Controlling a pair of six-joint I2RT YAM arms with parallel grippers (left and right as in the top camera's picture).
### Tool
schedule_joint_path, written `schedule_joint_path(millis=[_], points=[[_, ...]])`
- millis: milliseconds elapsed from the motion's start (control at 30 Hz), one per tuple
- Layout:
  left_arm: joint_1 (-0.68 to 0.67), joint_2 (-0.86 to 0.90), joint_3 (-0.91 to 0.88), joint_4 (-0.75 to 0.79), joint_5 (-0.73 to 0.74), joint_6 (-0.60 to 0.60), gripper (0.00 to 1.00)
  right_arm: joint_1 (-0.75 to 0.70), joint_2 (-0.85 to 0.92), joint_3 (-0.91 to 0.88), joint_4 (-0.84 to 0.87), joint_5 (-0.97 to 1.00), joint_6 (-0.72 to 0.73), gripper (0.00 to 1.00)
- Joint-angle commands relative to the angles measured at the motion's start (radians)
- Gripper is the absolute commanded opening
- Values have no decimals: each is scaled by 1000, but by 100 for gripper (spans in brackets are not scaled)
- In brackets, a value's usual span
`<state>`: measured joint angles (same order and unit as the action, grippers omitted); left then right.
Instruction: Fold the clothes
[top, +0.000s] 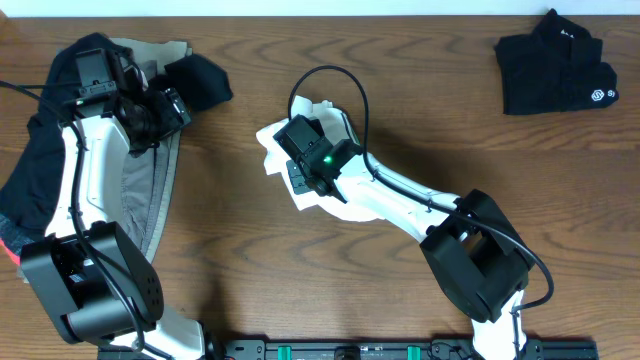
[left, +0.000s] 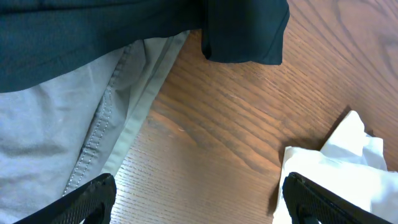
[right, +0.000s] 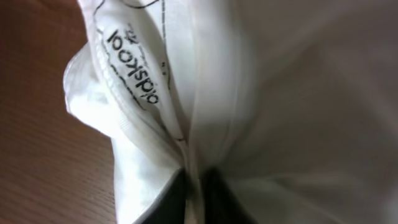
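The clothes lie in three places. A crumpled white garment (top: 268, 140) sits mid-table, and my right gripper (top: 298, 178) is down on it. In the right wrist view the white fabric (right: 267, 93) with its printed neck label (right: 134, 65) fills the frame, and the right gripper (right: 194, 199) is shut on a fold of it. A pile at the left holds a grey garment (top: 150, 190) and black ones (top: 30, 170). My left gripper (top: 175, 105) hovers over that pile. It (left: 199, 202) stands open over bare wood, with the grey cloth (left: 56, 124) to its left and the white cloth (left: 329, 158) to its right.
A folded black garment (top: 555, 65) with a white logo lies at the far right of the wooden table (top: 420, 90). A dark sleeve (left: 242, 31) hangs into the top of the left wrist view. A red edge (top: 8, 245) shows at the pile's lower left.
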<state>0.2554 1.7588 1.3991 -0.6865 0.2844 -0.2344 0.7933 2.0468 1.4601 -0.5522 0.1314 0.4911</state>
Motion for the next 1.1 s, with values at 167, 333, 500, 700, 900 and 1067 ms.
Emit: schedule_joint_path(millis=[167,333,500,700,900,1067], points=[[2,7,-4,-6,-9,13,87,21,-16,97,-57,-21,-59,1],[2,7,-4,-6,-9,13,87,77,-16,125,-66,-70,-114,1],[2,7,-4,-6,-9,13,87,143,23,122,-67,-68,-161,24],[2,7,-4,-9,-9,13,87,128,12,143,-79,-57,-174,93],[2,7,-4,-13,-9,13,87,23,-111,202,-160,-78,-129,96],[2,7,-4,-13,-9,13,87,-101,-134,196,-183,-232,-168,77]])
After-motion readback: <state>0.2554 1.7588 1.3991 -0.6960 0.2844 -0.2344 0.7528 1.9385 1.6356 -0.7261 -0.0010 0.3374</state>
